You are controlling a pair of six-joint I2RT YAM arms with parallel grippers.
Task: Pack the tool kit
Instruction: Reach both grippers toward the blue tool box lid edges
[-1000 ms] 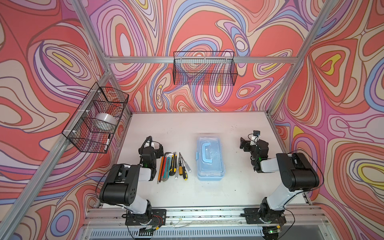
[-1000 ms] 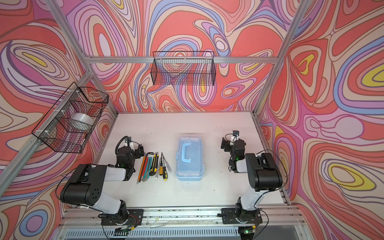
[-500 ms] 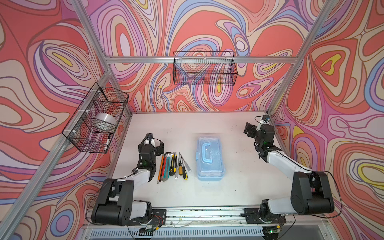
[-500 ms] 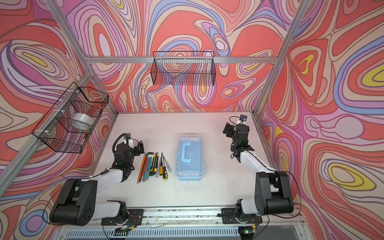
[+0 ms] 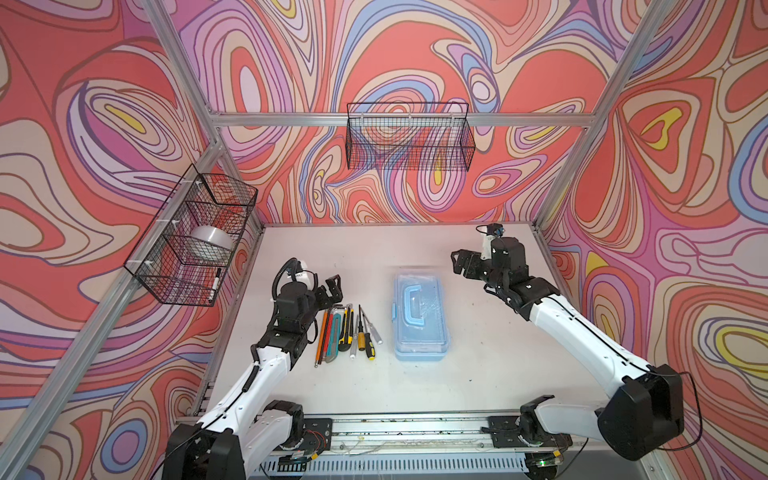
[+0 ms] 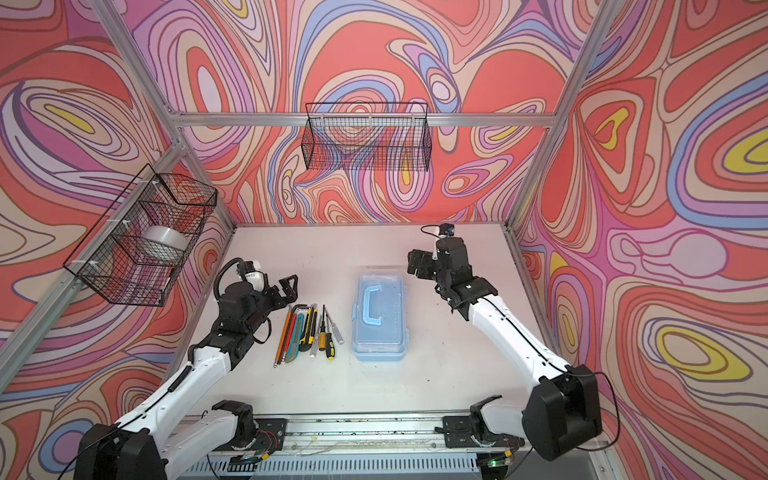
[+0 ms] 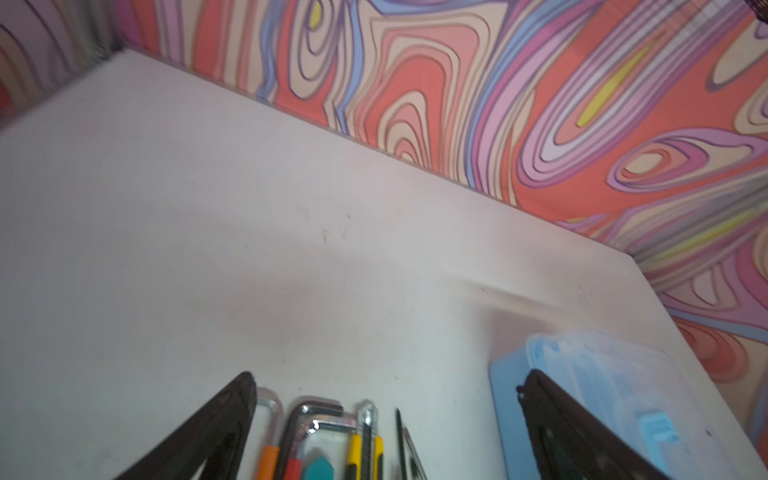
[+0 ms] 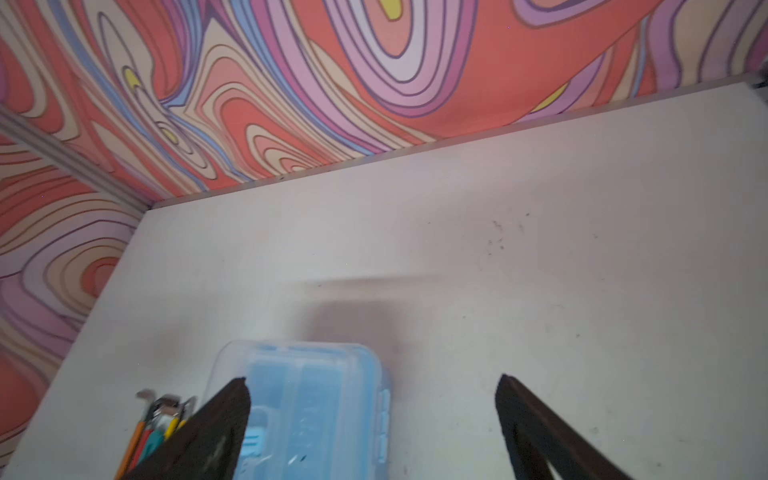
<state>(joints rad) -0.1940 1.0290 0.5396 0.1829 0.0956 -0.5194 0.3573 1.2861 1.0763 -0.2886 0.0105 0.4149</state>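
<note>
Lying shut at mid-table, one light-blue case (image 5: 419, 316) has a row just to its left: two utility knives (image 5: 344, 328), three hex keys (image 7: 307, 411) and screwdrivers (image 5: 365, 345) too crowded to count. The left gripper (image 5: 329, 293) hovers at the row's far end and the right gripper (image 5: 459, 264) far-right of the case, both with fingers apart and empty. Two wire baskets (image 5: 409, 141) hang on the walls.

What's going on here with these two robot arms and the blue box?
Packing has not begun. The light-blue tool case sits closed in the middle of the white table, with utility knives, hex keys and screwdrivers in a row to its left in both top views. The left tool hovers open near that row's far end; the right tool hovers open near the case's far right corner. Neither holds anything.
</note>
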